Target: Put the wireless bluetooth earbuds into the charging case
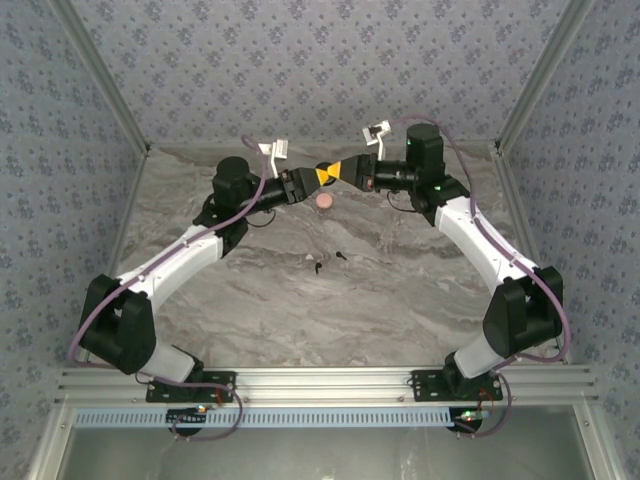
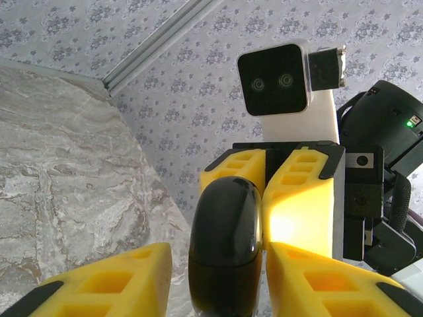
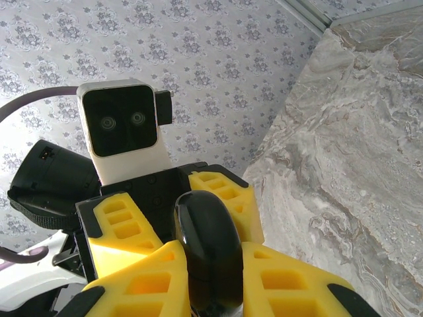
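The two arms are meeting in mid-air over the far side of the table (image 1: 420, 290), both on the charging case (image 2: 223, 244). The right gripper (image 3: 211, 256) is clamping it, pads pressing both flanks. The left gripper (image 2: 218, 263) is straddling the other end. One pad is touching and a sliver of background is showing beside the other, so I cannot tell whether that grasp is firm. The earbuds (image 1: 318, 266), two tiny black slivers, are lying on the marbled surface, well apart from the case and nearer the bases. Opening the lid is looking like the step in hand (my guess). This shell is a glossy, rounded black pebble, slippery against those hollow-celled yellow fingers. So the left should be squeezing square across it and prising gently while the right is holding rigid.
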